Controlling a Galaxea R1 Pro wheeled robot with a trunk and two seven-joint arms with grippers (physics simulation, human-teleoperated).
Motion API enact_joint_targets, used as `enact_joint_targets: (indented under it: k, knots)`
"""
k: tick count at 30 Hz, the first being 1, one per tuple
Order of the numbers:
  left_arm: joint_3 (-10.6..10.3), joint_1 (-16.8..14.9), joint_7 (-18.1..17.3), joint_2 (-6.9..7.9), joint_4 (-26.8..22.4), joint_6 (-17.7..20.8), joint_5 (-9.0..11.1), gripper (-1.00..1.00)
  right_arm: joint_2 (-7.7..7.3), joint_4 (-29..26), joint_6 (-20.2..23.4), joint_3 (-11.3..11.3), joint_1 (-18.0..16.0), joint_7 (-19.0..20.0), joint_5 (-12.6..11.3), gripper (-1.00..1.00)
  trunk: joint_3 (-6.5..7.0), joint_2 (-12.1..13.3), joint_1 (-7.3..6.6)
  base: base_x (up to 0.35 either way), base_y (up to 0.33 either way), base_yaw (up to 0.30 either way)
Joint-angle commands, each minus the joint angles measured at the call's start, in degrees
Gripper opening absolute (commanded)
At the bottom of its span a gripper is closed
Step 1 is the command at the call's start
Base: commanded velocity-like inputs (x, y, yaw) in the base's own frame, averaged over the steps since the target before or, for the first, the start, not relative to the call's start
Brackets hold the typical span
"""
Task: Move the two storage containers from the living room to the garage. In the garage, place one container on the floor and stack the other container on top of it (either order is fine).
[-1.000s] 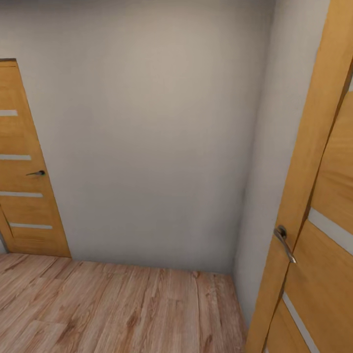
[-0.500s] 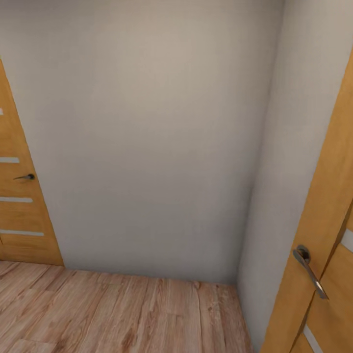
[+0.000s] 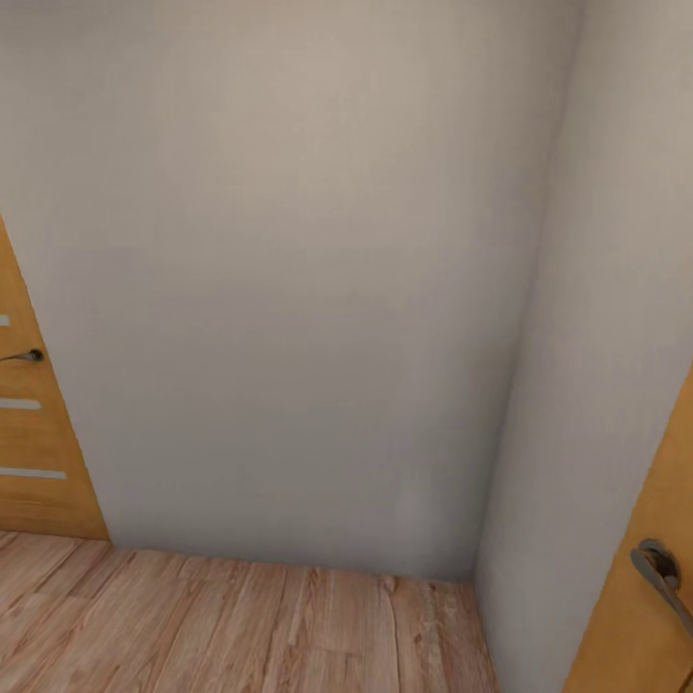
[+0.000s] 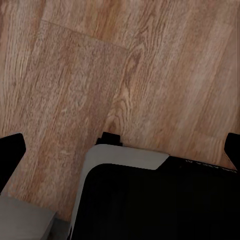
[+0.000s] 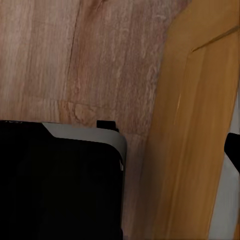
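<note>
The two storage containers are out of view. In the head view a pale grey wall (image 3: 289,289) meets a light wood plank floor (image 3: 241,626) in a corner. My left gripper (image 4: 120,150) hangs open over the planks, its dark fingertips (image 4: 10,155) far apart at the picture's two sides with nothing between them. In the right wrist view, one fingertip (image 5: 234,150) of my right gripper (image 5: 120,150) sits at the picture's edge, also spread wide and holding nothing.
A wood door with a handle (image 3: 24,356) stands at the left. Another wood door with a metal handle (image 3: 659,568) is close at the right. My black and grey base (image 4: 150,200) shows below, with the right door's panel (image 5: 195,150) right beside it.
The whole head picture has shifted: the wall looms closer, and both doors have slid outward toward the picture's edges. That is the camera moving, not the doors.
</note>
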Motion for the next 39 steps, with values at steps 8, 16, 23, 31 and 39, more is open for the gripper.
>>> enact_joint_targets:
  k: [8, 16, 23, 31, 39]
  knots:
    - [0.00, -0.05, 0.05, -0.05, 0.04, -0.18, 0.29, 1.00, 0.05, 0.17, -0.30, 0.48, -0.08, -0.02, -0.44, 1.00, -0.09, -0.07, 0.05, 0.323, 0.000, 0.122]
    - [0.00, -0.05, 0.05, -0.05, 0.04, -0.18, 0.29, 1.00, 0.07, 0.17, -0.30, 0.48, -0.08, -0.02, -0.46, 1.00, -0.09, -0.07, 0.05, 0.323, 0.000, 0.266]
    - [0.00, -0.05, 0.05, -0.05, 0.04, -0.18, 0.29, 1.00, 0.66, 0.17, -0.30, 0.48, -0.08, -0.61, -0.46, 1.00, -0.09, -0.07, 0.05, 0.323, 0.000, 0.272]
    - [0.00, -0.05, 0.05, -0.05, 0.04, -0.27, 0.29, 1.00, 0.69, 0.17, -0.30, 0.54, -0.08, -0.63, -0.41, 1.00, -0.09, -0.07, 0.05, 0.323, 0.000, 0.272]
    - [0.00, -0.05, 0.46, 0.03, 0.04, -0.43, 0.37, 1.00, 0.01, 0.17, -0.30, 0.48, -0.08, -0.63, -0.53, 1.00, -0.09, -0.07, 0.05, 0.323, 0.000, 0.272]
